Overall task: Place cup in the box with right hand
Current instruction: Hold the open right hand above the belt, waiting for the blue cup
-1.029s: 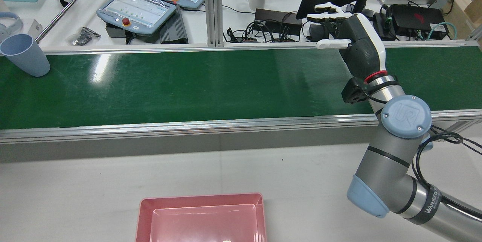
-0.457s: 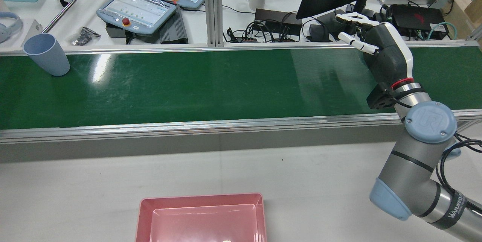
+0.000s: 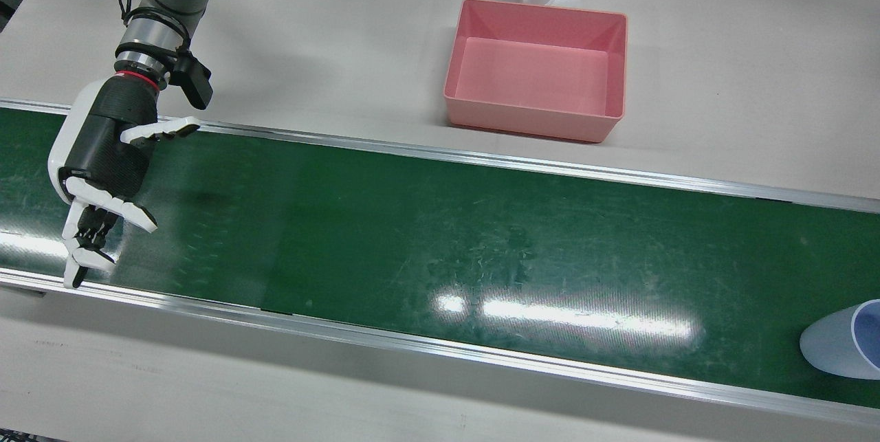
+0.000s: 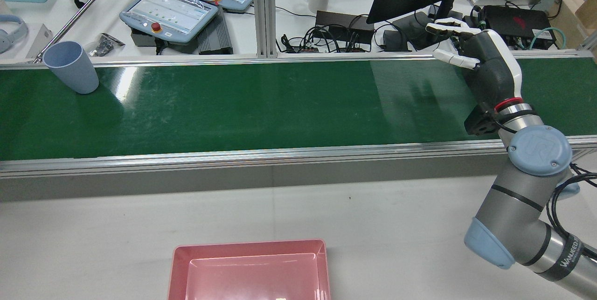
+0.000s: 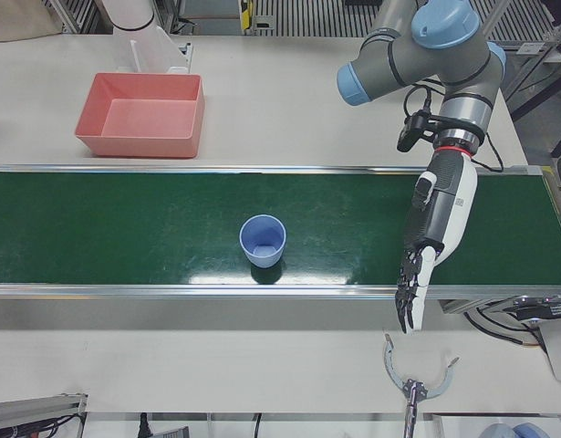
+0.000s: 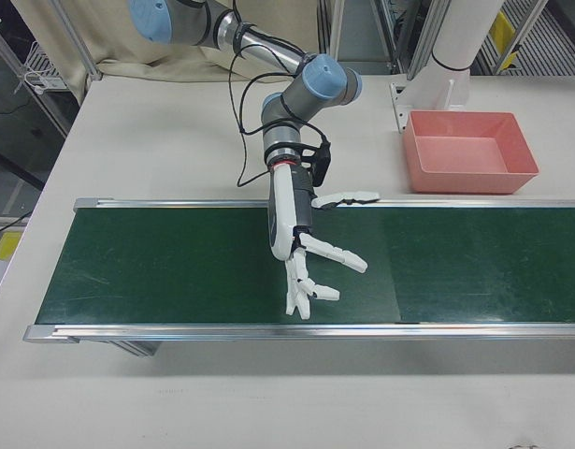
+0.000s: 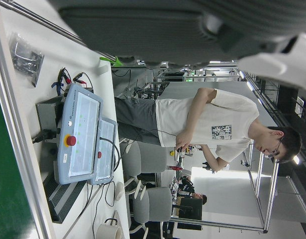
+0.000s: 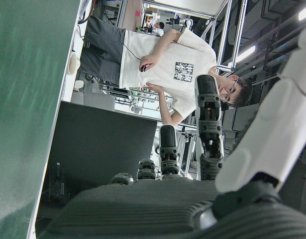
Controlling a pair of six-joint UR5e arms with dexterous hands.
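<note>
We are seeing the cup (image 4: 71,66) standing upright on the green belt (image 4: 242,104), near the belt's far edge at about 10 o'clock in the rear view, mouth up and nothing touching it. Our right hand (image 4: 485,64) is hanging over the belt's other end, at about 2 o'clock in that view, well apart from the cup; its fingers (image 6: 334,251) are spreading wide and holding nothing. The pink box (image 3: 536,71) is sitting on the pale table (image 3: 344,50) beside the belt, at 12 o'clock in the front view. Our left hand (image 5: 435,233) is reaching over the belt with fingers stretching out straight, gripping nothing.
</note>
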